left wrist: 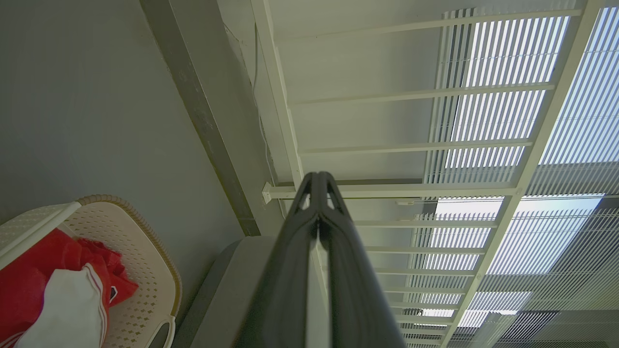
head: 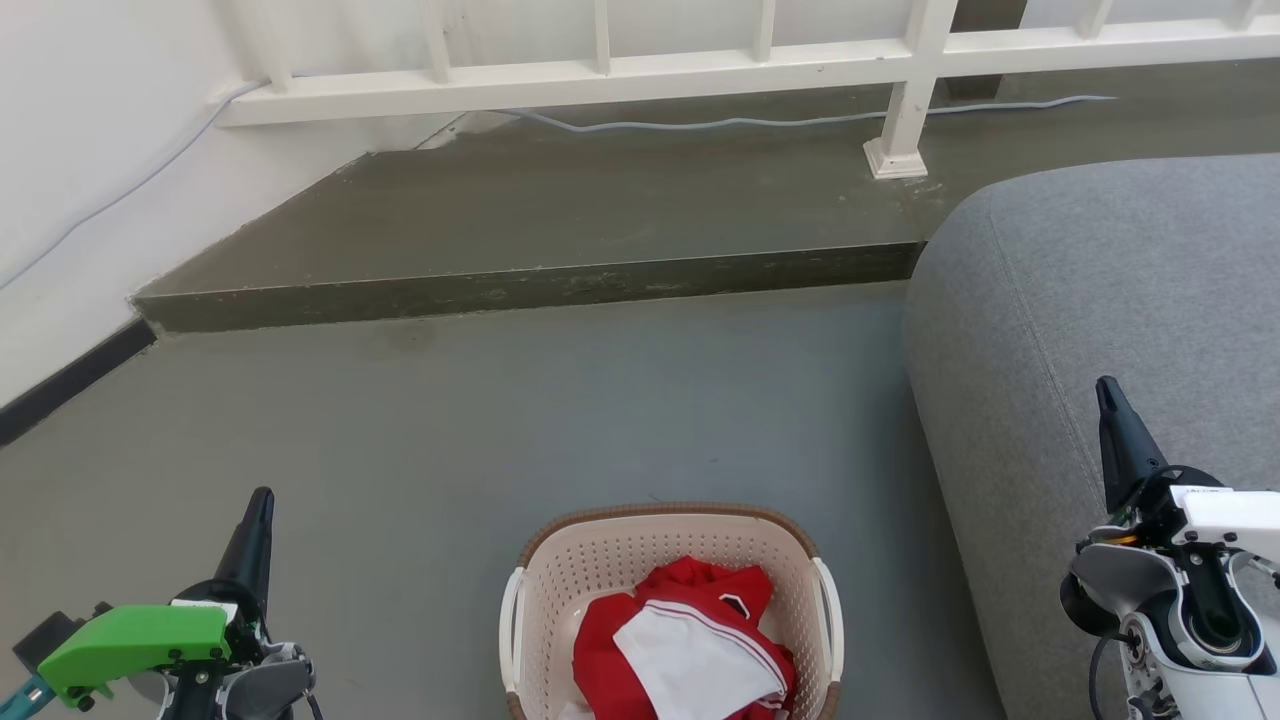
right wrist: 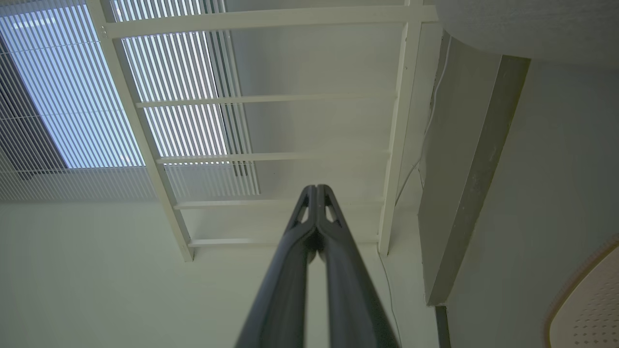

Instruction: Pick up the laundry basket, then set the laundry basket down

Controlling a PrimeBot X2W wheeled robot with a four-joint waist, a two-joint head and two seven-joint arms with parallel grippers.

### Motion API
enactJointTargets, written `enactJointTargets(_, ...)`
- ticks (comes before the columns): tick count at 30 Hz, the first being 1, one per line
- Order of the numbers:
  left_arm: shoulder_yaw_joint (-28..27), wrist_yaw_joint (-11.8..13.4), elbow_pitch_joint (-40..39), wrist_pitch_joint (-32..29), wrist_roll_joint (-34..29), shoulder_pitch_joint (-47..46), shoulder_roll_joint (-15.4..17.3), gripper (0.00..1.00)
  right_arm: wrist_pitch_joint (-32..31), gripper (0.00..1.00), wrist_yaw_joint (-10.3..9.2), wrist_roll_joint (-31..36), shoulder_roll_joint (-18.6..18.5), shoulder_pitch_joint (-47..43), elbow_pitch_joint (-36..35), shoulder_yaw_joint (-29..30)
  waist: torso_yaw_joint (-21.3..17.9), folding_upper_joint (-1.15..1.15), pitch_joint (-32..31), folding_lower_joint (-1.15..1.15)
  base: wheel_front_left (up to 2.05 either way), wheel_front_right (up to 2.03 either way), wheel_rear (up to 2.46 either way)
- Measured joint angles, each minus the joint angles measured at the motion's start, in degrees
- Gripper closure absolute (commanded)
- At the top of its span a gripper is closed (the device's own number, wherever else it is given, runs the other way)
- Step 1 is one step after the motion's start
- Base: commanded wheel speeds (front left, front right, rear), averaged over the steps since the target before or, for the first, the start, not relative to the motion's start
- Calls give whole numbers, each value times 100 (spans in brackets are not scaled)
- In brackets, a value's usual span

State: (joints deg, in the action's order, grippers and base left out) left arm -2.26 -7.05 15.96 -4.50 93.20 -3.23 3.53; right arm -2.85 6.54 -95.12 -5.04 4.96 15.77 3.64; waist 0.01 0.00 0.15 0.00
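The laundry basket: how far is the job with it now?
Nothing looks done yet. The laundry basket stands on the floor, clothes inside. The left gripper and right gripper are shut, holding nothing, apart from it. Grasping, lifting and setting down are left.

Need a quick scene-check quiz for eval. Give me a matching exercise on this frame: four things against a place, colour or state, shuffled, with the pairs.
Things:
1 basket
2 sofa
3 left gripper
4 red cloth

Place, colour or state:
A shut, holding nothing, lower left of the head view
B lies inside the cream container
C stands on the floor, bottom centre of the head view
D grey, at the right of the head view

Pairs: 1-C, 2-D, 3-A, 4-B
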Motion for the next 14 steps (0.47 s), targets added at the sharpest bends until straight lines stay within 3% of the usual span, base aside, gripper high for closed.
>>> enactJointTargets(14, -8, 0, -1, 0, 0, -1, -8, 100, -31, 100, 0, 0, 3, 0, 10, 5, 0, 0, 0, 0, 0, 0, 0)
